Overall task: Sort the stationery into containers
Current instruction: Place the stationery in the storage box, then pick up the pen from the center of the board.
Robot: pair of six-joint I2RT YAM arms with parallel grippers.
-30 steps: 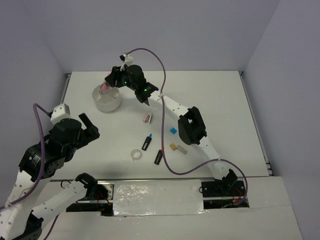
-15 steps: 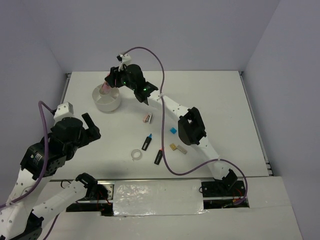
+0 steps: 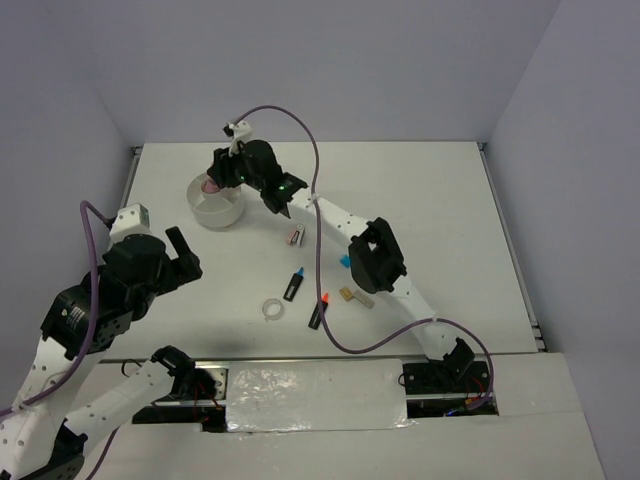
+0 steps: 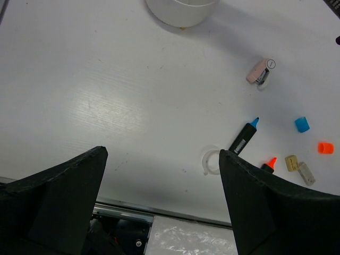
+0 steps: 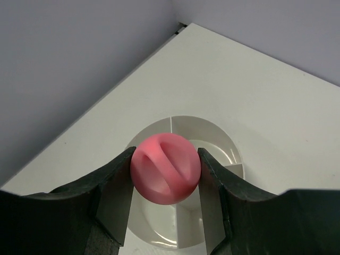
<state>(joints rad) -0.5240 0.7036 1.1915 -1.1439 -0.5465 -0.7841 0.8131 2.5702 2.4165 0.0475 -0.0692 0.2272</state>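
Only the right wrist view shows the grip: right gripper pinching the pink cylinder by its sides, over the divided dish. From the top view, the dish is at 10 o'clock on the table. The left gripper is spread wide, holding nothing. Its view shows an orange square at 3 o'clock, which the top view misses, plus the tape ring.

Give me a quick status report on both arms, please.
Left gripper open, empty, hovering over table. Right gripper shut on pink cylinder, above divided dish. Nothing blocking the drop.
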